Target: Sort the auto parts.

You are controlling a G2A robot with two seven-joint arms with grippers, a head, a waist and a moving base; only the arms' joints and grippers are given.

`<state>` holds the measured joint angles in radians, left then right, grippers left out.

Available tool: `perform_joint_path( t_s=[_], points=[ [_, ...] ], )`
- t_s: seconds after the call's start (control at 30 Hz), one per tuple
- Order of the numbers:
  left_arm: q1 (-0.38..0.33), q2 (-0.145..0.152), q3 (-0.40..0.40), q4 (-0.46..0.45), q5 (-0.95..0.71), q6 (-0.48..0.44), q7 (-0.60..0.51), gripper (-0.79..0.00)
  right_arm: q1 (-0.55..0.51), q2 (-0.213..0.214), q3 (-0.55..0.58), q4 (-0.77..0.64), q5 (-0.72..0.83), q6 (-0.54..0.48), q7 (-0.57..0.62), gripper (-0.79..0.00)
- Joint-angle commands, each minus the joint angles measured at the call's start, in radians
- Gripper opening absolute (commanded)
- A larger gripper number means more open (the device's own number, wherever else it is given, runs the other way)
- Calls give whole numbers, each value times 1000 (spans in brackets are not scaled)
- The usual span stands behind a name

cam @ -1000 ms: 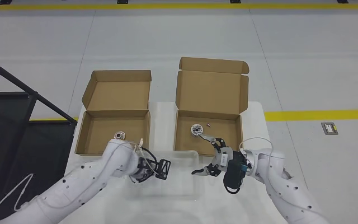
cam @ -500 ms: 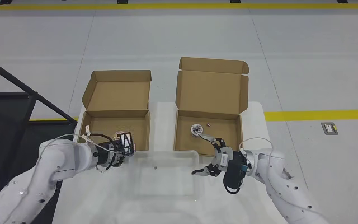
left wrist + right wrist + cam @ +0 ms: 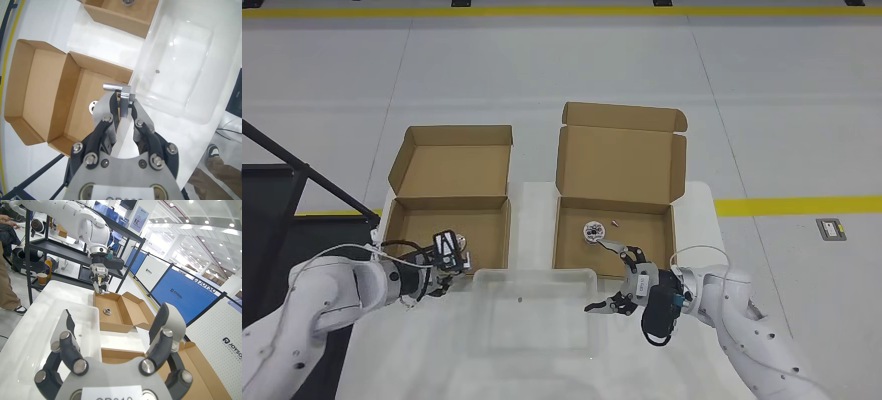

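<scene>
Left box (image 3: 407, 238) beside right box (image 3: 644, 226), tray (image 3: 542, 325) before them, hub (image 3: 107, 311) in left box

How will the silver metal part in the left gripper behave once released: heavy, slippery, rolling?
The silver metal part looks solid: probably stiff, heavy for its size. Its smooth finish might slip in the left gripper. Its angled shape should hardly roll.

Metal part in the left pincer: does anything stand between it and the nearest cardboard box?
Nothing visible does. The left pincer holds the metal part at the cardboard box's open top; a round flange lies on its floor.
</scene>
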<state>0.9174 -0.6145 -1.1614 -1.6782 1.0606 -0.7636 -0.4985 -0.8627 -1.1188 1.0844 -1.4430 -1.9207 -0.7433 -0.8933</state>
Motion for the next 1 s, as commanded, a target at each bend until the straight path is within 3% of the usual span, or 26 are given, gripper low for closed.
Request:
perform_joint_path(
  t_s=[0.0, 0.23, 0.7, 0.97],
  points=[
    [-2, -6, 0, 34, -11, 35, 5, -785, 0, 0, 0, 0, 0, 0, 0, 0],
    [-101, -56, 91, 209, -17, 79, 4, -785, 0, 0, 0, 0, 0, 0, 0, 0],
    [-408, -243, 362, 602, 90, 128, 94, -785, 0, 0, 0, 0, 0, 0, 0, 0],
    [-494, -332, 436, 743, 126, 73, 121, -785, 0, 0, 0, 0, 0, 0, 0, 0]
  ],
)
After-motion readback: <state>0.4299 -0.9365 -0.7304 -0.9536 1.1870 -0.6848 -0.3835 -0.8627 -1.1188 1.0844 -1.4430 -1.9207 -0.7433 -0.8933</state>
